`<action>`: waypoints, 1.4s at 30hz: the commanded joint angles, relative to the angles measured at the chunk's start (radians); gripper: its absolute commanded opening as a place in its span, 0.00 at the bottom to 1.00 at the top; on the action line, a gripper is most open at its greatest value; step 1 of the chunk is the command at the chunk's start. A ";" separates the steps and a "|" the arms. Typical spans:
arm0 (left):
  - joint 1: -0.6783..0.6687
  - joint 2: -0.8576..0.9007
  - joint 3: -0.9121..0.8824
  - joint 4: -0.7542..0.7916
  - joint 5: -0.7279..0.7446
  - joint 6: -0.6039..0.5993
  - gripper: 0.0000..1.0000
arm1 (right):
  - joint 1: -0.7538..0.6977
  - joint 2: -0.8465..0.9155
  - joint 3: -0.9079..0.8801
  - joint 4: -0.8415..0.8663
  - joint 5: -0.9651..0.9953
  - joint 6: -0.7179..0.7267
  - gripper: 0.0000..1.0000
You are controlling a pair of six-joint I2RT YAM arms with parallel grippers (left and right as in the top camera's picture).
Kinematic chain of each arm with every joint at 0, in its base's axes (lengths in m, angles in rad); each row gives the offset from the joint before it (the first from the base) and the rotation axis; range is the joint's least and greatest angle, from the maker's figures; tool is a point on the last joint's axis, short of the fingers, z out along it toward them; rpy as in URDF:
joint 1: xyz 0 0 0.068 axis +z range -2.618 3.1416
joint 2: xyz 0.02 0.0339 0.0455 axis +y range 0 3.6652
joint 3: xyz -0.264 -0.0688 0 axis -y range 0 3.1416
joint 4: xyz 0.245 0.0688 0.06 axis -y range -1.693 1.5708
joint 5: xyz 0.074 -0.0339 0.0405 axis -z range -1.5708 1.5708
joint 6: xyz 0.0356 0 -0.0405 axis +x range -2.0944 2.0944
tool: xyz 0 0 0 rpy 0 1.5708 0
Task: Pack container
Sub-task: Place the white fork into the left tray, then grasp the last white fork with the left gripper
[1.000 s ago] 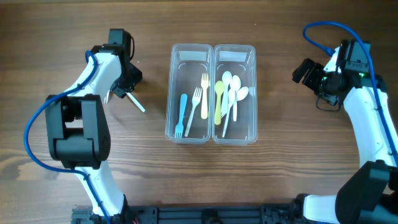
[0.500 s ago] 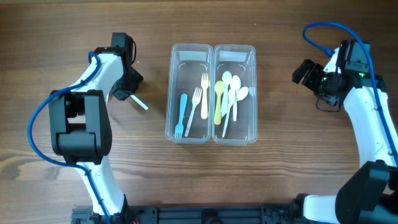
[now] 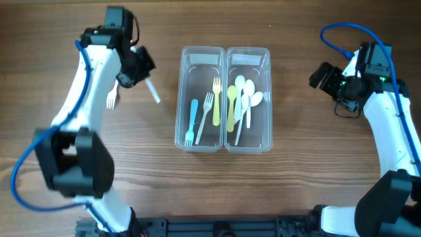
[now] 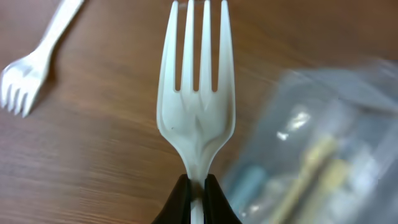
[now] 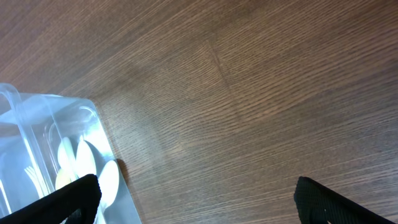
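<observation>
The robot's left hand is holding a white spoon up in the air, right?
Not quite. The left gripper is holding a white fork, not a spoon. The left wrist view shows its tines clearly, pinched by the handle between the fingers.

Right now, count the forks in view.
5: blue fork, white fork, yellow fork in the container, left compartment; loose fork on the table; held fork in the left pincer.

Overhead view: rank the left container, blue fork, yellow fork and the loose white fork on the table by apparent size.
Largest: the left container.
Next: the blue fork and yellow fork look alike in length, so no ranking between them.
Smallest showing: the loose white fork, though the left arm covers part of it.
</observation>
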 commanded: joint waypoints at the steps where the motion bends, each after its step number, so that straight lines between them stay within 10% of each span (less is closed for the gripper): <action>1: -0.156 -0.076 0.013 0.000 0.060 0.336 0.04 | 0.007 0.006 0.007 0.006 -0.005 0.006 1.00; 8: -0.384 -0.015 0.000 0.009 -0.030 0.425 0.04 | 0.007 0.006 0.007 0.005 -0.005 0.004 1.00; 11: -0.404 0.057 -0.005 0.017 -0.070 0.300 0.45 | 0.007 0.006 0.007 0.005 -0.005 0.005 1.00; 24: -0.322 -0.098 0.106 -0.155 -0.580 0.520 0.68 | 0.007 0.006 0.007 0.005 -0.005 0.006 1.00; 29: -0.057 -0.058 0.081 -0.108 -0.488 0.597 0.64 | 0.007 0.006 0.007 0.010 -0.005 0.004 1.00; 33: 0.168 0.027 0.073 -0.088 -0.033 0.860 0.64 | 0.007 0.006 0.007 0.024 -0.005 0.006 1.00; 42: 0.267 0.279 0.073 0.005 0.002 0.942 0.60 | 0.007 0.006 0.007 0.042 -0.005 0.006 1.00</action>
